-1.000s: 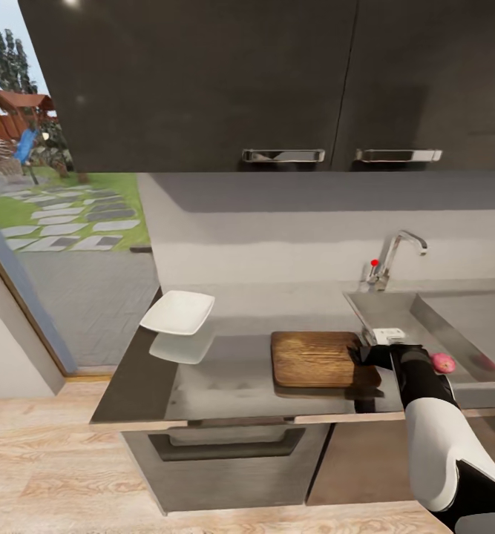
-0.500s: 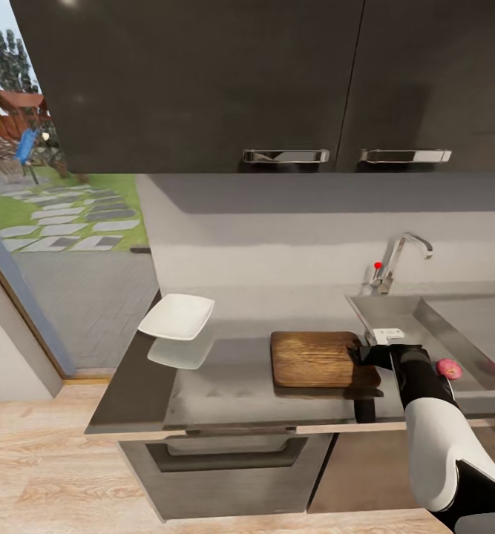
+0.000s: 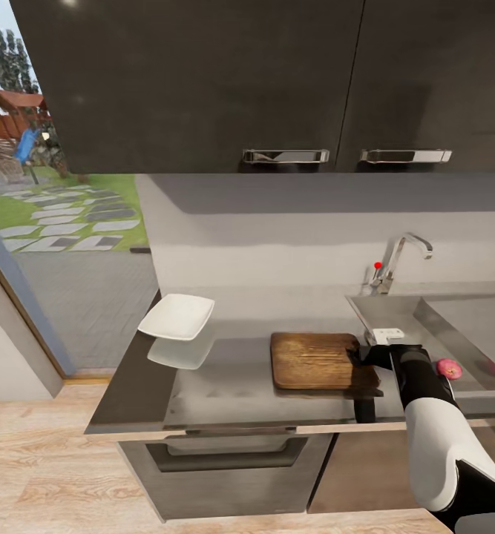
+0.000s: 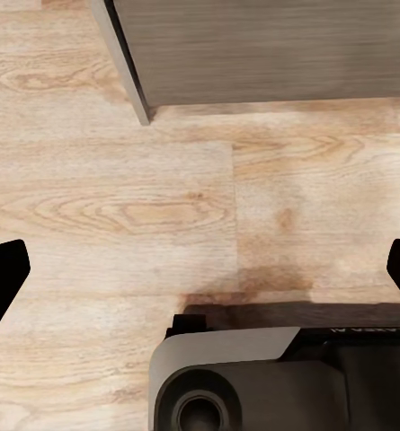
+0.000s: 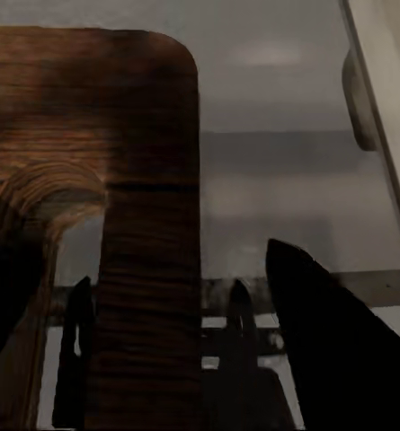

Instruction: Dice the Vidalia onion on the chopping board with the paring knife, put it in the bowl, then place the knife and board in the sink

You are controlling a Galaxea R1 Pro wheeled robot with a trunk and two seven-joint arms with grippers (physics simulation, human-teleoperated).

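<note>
Grey countertop [image 3: 225,382] carries the chopping board [image 3: 314,360]; the onion [image 3: 448,368] waits in the sink [image 3: 470,326].
Right gripper [image 3: 366,354] straddles the board's handle end, fingers parted, apparently not yet clamped. Close squarely on that edge before lifting. Left gripper [image 4: 200,269] hangs wide open over the floor. Bowl [image 3: 176,317] sits well left.

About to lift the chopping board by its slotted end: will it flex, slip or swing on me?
Probably stiff: the chopping board looks like solid wood. Lying flat on the glossy countertop, it may slide before lifting. With the right gripper at one short end, the far end would likely sag or swing.
</note>
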